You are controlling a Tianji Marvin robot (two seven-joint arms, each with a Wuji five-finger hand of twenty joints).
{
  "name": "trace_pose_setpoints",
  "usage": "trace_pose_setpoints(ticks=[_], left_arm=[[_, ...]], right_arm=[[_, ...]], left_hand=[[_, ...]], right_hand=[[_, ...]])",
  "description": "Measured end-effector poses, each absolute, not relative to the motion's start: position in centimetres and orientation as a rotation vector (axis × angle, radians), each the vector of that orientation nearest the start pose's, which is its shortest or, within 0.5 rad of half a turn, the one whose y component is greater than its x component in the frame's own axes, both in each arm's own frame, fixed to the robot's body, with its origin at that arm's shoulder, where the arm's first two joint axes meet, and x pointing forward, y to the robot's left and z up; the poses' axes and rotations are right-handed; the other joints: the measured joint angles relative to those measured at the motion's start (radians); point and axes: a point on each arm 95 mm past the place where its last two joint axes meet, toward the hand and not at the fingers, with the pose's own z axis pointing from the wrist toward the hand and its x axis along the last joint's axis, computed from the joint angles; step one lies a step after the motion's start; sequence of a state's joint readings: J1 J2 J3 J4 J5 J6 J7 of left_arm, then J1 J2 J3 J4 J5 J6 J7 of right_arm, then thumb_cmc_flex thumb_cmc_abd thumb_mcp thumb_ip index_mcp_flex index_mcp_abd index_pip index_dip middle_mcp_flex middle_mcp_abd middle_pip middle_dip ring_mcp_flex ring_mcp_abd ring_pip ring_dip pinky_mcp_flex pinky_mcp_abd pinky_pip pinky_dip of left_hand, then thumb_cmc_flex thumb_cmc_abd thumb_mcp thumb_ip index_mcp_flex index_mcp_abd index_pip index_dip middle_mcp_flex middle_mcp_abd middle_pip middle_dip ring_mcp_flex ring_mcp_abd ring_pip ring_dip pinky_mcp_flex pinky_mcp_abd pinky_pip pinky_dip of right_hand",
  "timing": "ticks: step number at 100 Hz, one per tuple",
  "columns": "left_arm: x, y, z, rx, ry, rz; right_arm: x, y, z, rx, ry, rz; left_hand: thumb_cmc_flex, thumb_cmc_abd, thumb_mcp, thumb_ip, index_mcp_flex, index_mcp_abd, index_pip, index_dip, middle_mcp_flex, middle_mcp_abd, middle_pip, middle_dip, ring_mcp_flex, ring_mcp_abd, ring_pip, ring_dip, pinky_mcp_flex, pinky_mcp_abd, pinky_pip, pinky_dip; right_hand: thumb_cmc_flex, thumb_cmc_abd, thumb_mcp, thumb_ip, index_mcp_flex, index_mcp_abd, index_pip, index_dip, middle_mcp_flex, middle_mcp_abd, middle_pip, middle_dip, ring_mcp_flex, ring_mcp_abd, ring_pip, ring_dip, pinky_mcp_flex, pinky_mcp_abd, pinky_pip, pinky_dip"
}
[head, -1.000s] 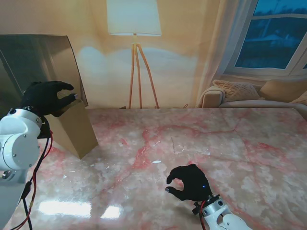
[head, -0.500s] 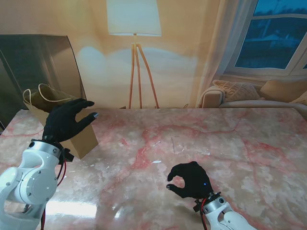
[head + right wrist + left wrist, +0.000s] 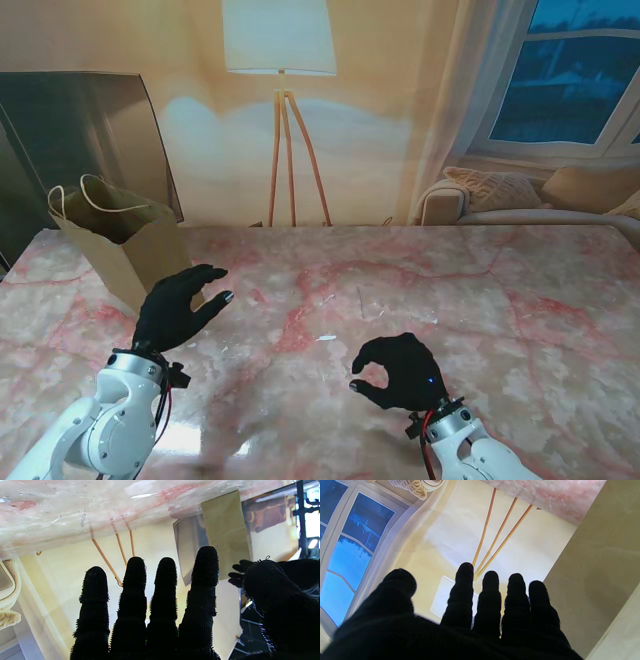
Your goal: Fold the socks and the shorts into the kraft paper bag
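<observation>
Marble worktop point(image 3: 480, 290) shows no clothes; your left hand point(image 3: 178, 308), spread and empty beside the bag point(image 3: 125, 250) at upper left, could topple it.

The kraft paper bag point(image 3: 128, 255) was plain tan with pale cord handles; both hands wore black gloves; the counter point(image 3: 420, 290) was pink marble, veined red.
</observation>
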State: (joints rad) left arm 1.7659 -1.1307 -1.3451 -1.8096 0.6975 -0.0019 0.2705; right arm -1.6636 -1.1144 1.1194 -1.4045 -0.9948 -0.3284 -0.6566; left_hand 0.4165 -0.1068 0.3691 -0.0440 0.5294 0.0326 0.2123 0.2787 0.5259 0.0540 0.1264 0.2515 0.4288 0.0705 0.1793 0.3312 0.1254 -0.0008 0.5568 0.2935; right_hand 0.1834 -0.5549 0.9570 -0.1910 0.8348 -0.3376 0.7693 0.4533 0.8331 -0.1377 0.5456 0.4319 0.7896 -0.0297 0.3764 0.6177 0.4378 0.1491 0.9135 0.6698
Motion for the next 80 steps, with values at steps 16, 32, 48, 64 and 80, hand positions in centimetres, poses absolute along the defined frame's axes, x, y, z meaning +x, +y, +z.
trace_pose_setpoints(ticks=[16,32,48,64,80], left_arm=[[35.6,1.2,-30.3,-1.419,0.975,-1.812],[35.5,1.1,-32.0,-1.479,0.99,-1.821],[35.4,1.0,-33.1,-1.502,0.997,-1.817],[35.2,0.8,-33.7,-1.513,1.0,-1.818],[35.0,0.4,-34.3,-1.536,1.013,-1.824]], right_arm=[[33.7,1.3,-38.2,1.028,1.239,1.965],[33.8,1.4,-38.1,1.047,1.231,1.969],[34.1,1.5,-37.9,1.093,1.246,1.965],[34.4,1.5,-37.3,1.129,1.244,1.967],[34.7,1.7,-36.7,1.171,1.244,1.971]], left_hand=[[0.0,0.0,0.0,0.0,0.0,0.0,0.0,0.0,0.0,0.0,0.0,-0.001,0.0,0.0,0.0,0.0,-0.008,0.0,-0.001,0.0],[0.0,0.0,0.002,0.0,0.0,0.001,0.0,0.0,0.0,0.0,0.0,-0.001,-0.001,0.0,0.0,0.0,-0.01,0.001,-0.009,0.0],[0.0,0.0,0.023,0.0,0.0,0.001,0.0,0.0,0.0,0.001,0.0,-0.001,-0.001,0.0,0.0,0.0,-0.011,0.001,-0.009,0.0],[0.0,-0.016,0.069,0.0,0.0,0.002,0.0,0.0,-0.01,0.003,0.0,-0.001,-0.001,0.0,0.0,0.0,-0.011,0.001,-0.009,0.0],[0.025,-0.15,0.312,0.0,-0.027,0.002,0.014,0.0,-0.026,0.005,0.001,-0.001,-0.013,0.0,0.0,0.0,-0.011,0.001,-0.009,0.0]], right_hand=[[0.0,0.0,0.0,0.0,0.0,0.0,0.0,0.0,0.0,0.0,-0.001,0.0,0.0,0.0,0.0,0.0,0.0,0.0,0.0,0.0],[0.0,0.009,0.0,0.0,-0.001,0.001,0.0,0.0,0.0,0.002,-0.014,0.0,0.0,0.0,0.0,0.0,0.0,0.0,0.0,0.0],[-0.001,0.03,0.002,0.0,-0.011,0.023,-0.03,0.011,0.0,0.01,-0.044,-0.015,-0.006,0.001,-0.015,-0.01,-0.001,0.0,-0.012,0.0],[-0.002,0.043,0.001,0.032,-0.046,0.053,-0.09,0.037,-0.011,0.02,-0.068,-0.03,-0.015,0.001,-0.037,-0.023,-0.002,0.001,-0.027,0.0],[-0.016,0.067,-0.001,0.032,-0.101,0.087,-0.159,0.035,-0.011,0.025,-0.115,-0.079,-0.016,0.004,-0.077,-0.061,-0.011,0.001,-0.055,0.0]])
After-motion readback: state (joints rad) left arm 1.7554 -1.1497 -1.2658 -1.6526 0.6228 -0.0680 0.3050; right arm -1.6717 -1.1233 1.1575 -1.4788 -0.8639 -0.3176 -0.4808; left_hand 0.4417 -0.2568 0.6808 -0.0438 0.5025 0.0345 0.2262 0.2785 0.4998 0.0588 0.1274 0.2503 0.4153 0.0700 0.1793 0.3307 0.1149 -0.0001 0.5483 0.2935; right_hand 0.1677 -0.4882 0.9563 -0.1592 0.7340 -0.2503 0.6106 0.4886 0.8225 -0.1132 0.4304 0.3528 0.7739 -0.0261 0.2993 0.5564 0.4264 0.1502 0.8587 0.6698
